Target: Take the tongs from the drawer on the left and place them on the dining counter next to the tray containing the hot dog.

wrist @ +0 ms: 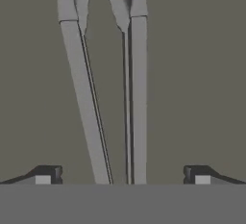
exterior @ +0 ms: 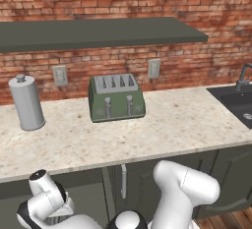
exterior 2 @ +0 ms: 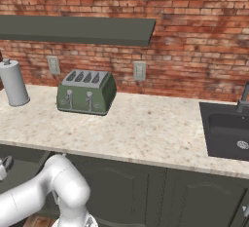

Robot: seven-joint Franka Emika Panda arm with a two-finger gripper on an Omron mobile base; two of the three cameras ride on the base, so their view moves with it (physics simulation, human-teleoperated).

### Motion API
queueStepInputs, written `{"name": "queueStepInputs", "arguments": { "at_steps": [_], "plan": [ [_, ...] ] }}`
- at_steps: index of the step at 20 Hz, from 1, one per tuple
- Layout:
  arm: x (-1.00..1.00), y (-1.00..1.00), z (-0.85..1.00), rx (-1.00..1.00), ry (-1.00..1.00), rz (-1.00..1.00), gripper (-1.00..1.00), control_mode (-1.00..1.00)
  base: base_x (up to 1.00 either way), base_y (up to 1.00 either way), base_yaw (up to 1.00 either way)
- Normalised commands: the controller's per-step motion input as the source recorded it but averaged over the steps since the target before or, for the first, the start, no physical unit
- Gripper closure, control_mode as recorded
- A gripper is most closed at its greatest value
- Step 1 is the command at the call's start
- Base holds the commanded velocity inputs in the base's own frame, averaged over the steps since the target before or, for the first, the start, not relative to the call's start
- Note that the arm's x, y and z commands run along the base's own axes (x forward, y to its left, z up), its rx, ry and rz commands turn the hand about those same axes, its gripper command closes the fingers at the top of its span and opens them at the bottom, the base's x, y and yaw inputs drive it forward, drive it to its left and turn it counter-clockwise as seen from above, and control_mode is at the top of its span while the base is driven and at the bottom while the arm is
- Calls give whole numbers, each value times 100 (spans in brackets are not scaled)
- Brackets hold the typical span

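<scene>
Right now the job is at the grab step: the claw (wrist: 122, 175) hangs over the tongs (wrist: 108, 98), which lie on the flat dark floor of the drawer (wrist: 202, 74). I think the next move is to go lower, until the two tips sit on each side of the tongs, and then squeeze shut and lift. Both thin arms must end up inside the grip, or one arm could slip out.

Its two dark tips stand wide open, as wide as they go, one on each side of the tongs. They hold nothing. I cannot tell if they touch the drawer floor, but they do not touch the tongs.

From the hand view the tongs run away from the claw, with the two grey arms close together near it and spreading apart farther off.

Up above, the arm (exterior: 184, 188) bends down in front of the dark cabinet fronts, below the edge of the speckled table (exterior: 162, 129). On that table stand a green toaster (exterior: 116, 98) and a silver can (exterior: 26, 102), well apart. A dark sink (exterior 2: 228, 133) sits at the right end. Behind it all is a brick wall with a long dark shelf (exterior: 98, 32).
</scene>
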Motion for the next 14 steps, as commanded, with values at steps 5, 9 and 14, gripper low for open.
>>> {"name": "queueStepInputs", "arguments": {
  "at_steps": [5,9,14],
  "plan": [
    [0,20,-22,0,0,0,-100,-100,0,0,0],
    [0,14,-27,0,0,0,-100,-100,0,0,0],
    [0,0,-28,0,0,0,-100,-100,0,0,0]
  ]
}}
